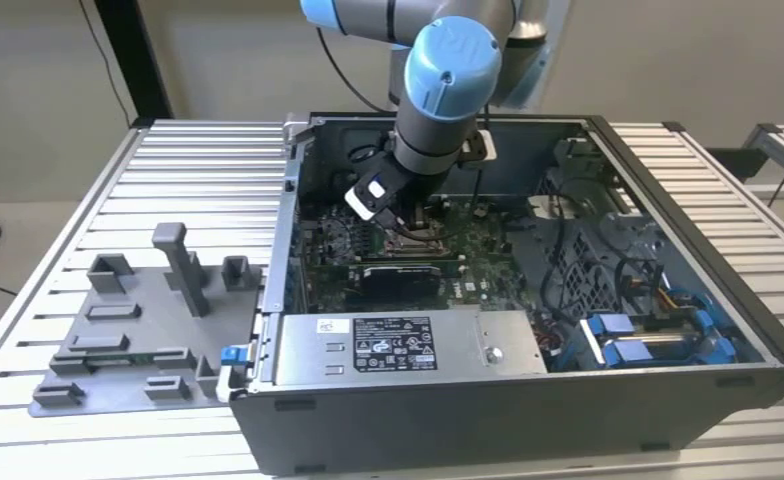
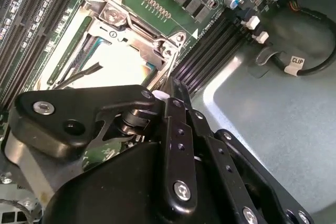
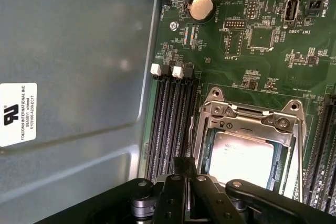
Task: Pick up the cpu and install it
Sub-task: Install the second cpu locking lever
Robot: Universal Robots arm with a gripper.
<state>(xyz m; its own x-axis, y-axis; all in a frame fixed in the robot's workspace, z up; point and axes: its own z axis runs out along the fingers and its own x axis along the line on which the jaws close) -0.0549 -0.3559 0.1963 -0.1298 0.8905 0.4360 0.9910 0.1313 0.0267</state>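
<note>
We see the arm reaching down into the open computer case [image 1: 659,330] that lies on the slatted desk [image 1: 165,170], with its hand [image 1: 412,222] lowered right over the motherboard [image 1: 479,235] in the exterior view. In both wrist views the black linkage of the hand [image 3: 184,182] sits directly above the CPU socket [image 3: 247,121]. The cpu [image 3: 247,156] lies inside that socket frame, its pale silvery top facing up, and in the second wrist view the cpu [image 2: 113,59] shows between the frame's metal edges, partly covered by the hand [image 2: 163,103]. The fingers are closed, or as far closed as anything between them allows, but we cannot tell whether they have hold of the chip or merely hang over it, since the hand's own body hides the tips.

Beside the socket run the dark memory slots [image 3: 170,124], with white latches at their ends, and a round coin battery [image 3: 201,7] sits further along the green board. A cable with a white tag [image 2: 296,62] rests on the grey case floor in the second wrist view. On the desk at the exterior view's left stands a grey plastic tray with upright posts [image 1: 145,320], well apart from the hand. Blue drive brackets [image 1: 646,335] sit in the case toward the exterior view's right.
</note>
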